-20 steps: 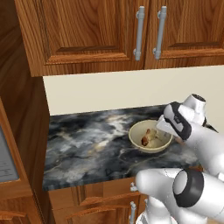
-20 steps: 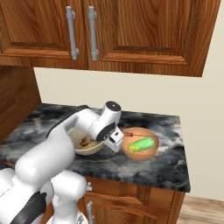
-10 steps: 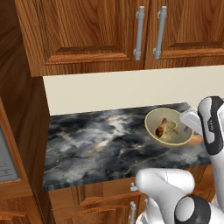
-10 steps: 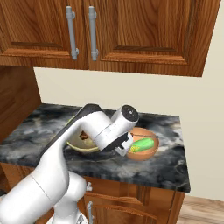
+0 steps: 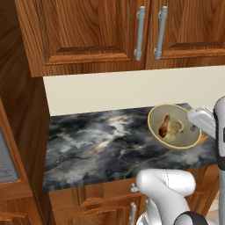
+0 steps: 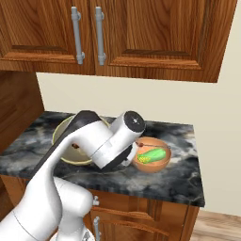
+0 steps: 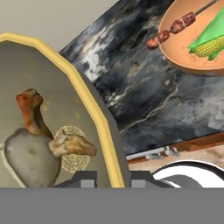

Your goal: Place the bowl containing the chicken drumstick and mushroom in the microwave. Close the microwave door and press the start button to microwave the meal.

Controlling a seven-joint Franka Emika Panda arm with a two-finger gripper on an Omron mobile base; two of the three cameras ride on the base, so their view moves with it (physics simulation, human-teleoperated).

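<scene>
gripper pinches the bowl rim, lifted.

bowl: glazed ceramic | counter: polished dark marble | cabinets: glossy wood, metal handles

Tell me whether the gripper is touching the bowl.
Touching. In the hand view the gripper straddles the bowl's yellow rim, one fingertip inside and one outside, pressed against the wall.

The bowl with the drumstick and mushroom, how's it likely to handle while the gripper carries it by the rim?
The bowl looks rigid, so it probably won't flex. Gripped at one rim edge, it may tilt. The chicken drumstick and mushroom lie loose inside and could slide.
</scene>
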